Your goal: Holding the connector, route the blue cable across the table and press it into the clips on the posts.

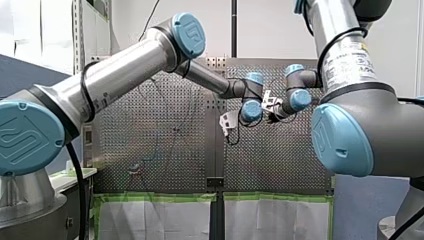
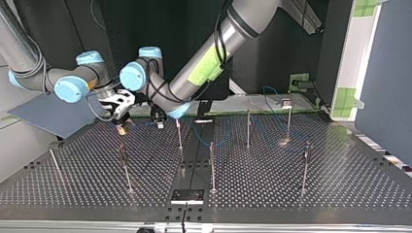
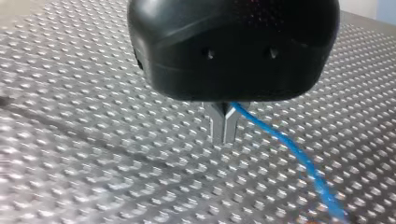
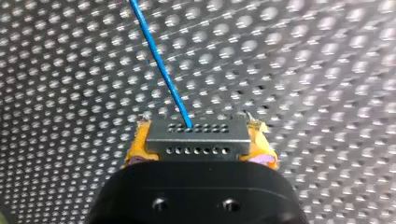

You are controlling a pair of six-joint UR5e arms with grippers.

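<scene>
Dark perforated metal covers the table (image 2: 340,184) from edge to edge, and in the top view we count at least 6 thin posts (image 2: 212,167) standing upright on it. Behind it is a black backdrop (image 2: 121,24). A blue panel (image 2: 388,73) closes that view's right, with green tape (image 2: 346,99) on a pale frame beside it. In the front view, pale sheets (image 1: 155,220) edged in green show below the perforated surface, under a white wall (image 1: 260,30).

Our 2 arms meet toward the top view's back left. Our left gripper (image 3: 224,128) has its 2 metal fingers pinched together on the blue cable (image 3: 280,142), which slants away low over the holes. Our right gripper (image 2: 122,127) clamps the grey connector (image 4: 198,140) between yellow pads (image 4: 135,148). The cable leaves the connector's face and runs ahead over the table.
</scene>
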